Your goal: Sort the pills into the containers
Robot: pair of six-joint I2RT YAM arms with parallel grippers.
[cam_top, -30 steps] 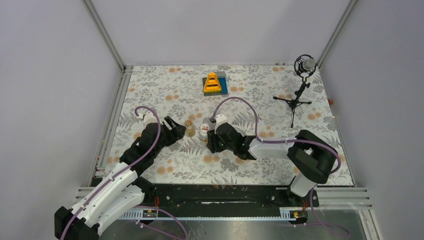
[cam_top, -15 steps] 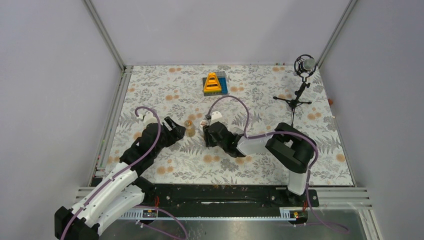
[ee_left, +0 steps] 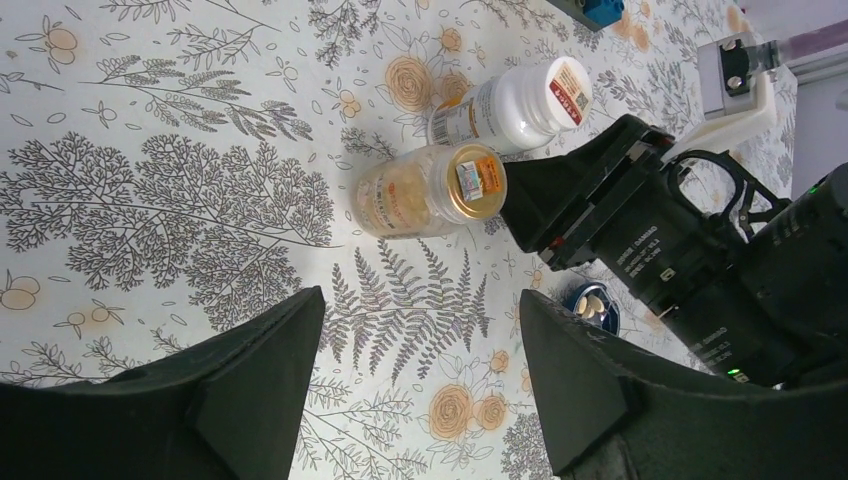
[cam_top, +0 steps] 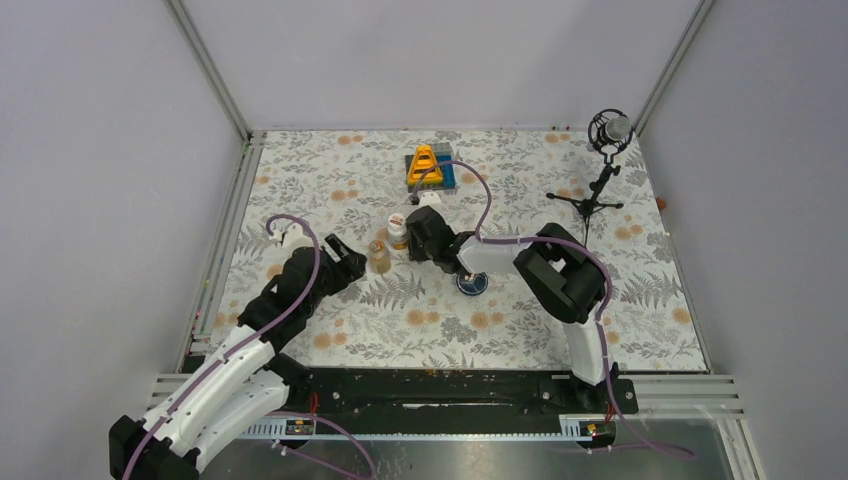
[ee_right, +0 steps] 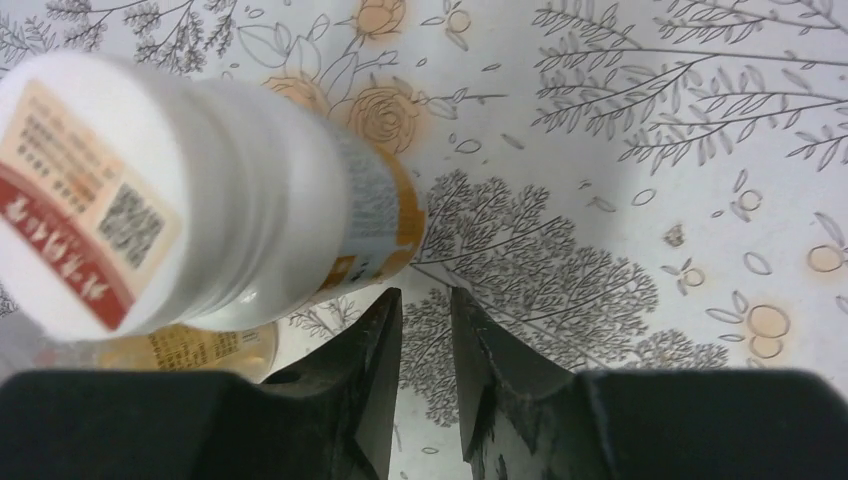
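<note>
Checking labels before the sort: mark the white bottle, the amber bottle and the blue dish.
white bottle (ee_left: pixel 510 108), left wrist view, on its white side wall.
amber bottle (ee_left: pixel 400 195), left wrist view, on its translucent body.
blue dish (cam_top: pixel 472 293), top view, on its near rim.

I count one amber bottle (cam_top: pixel 379 255) and one white bottle (cam_top: pixel 398 232). One dish (cam_top: pixel 472 284), one toy (cam_top: pixel 425 165), one microphone (cam_top: pixel 610 130).

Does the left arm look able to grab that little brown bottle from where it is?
Probably yes. The left gripper is open, with the amber bottle standing straight ahead and nothing between them. The right gripper sits close beside that bottle, near the white bottle, and might crowd the grasp.
</note>
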